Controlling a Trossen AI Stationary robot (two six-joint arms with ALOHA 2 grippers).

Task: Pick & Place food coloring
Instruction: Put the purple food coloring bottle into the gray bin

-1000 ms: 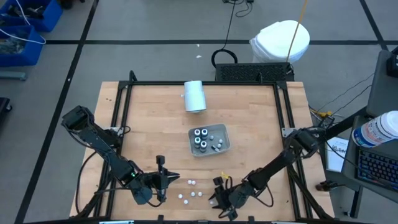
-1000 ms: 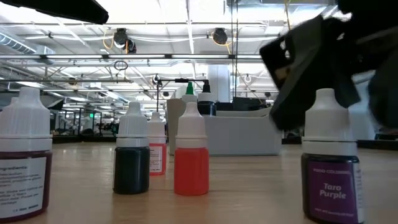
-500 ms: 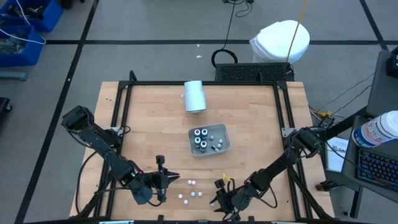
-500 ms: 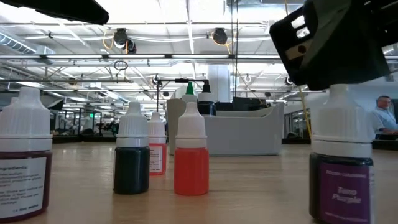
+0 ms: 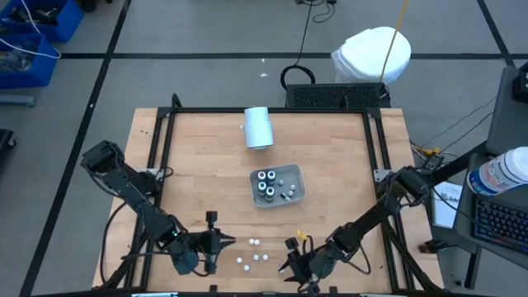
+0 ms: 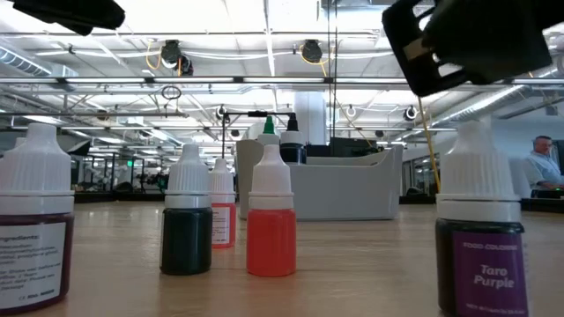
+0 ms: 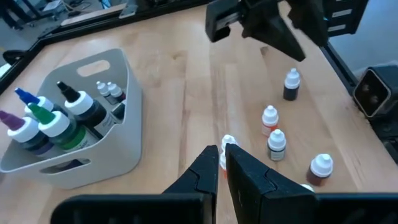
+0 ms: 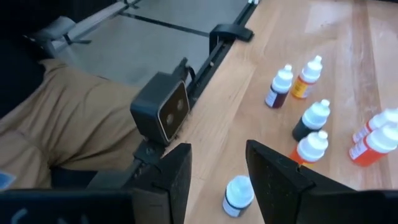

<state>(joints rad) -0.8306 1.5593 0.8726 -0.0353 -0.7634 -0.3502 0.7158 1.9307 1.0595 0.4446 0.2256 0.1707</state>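
Observation:
Several small white-capped food coloring bottles stand upright on the wood near the table's near edge, between my two grippers. A purple one stands right under my open right gripper, whose fingers hang above its cap without touching it. My left gripper is shut and hovers left of the group, with one white cap showing just beyond its tips. Dark bottles stand in the grey tray.
A larger white cylinder lies toward the far edge. The grey tray sits mid-table, beyond the loose bottles. A black frame rims the table. A camera block sits at the near edge by my right gripper.
My right gripper has risen off the purple bottle and now hangs clear above its cap. The bottle has shifted slightly toward the near edge and stands upright. My left gripper has drawn back a little toward the table's near left.

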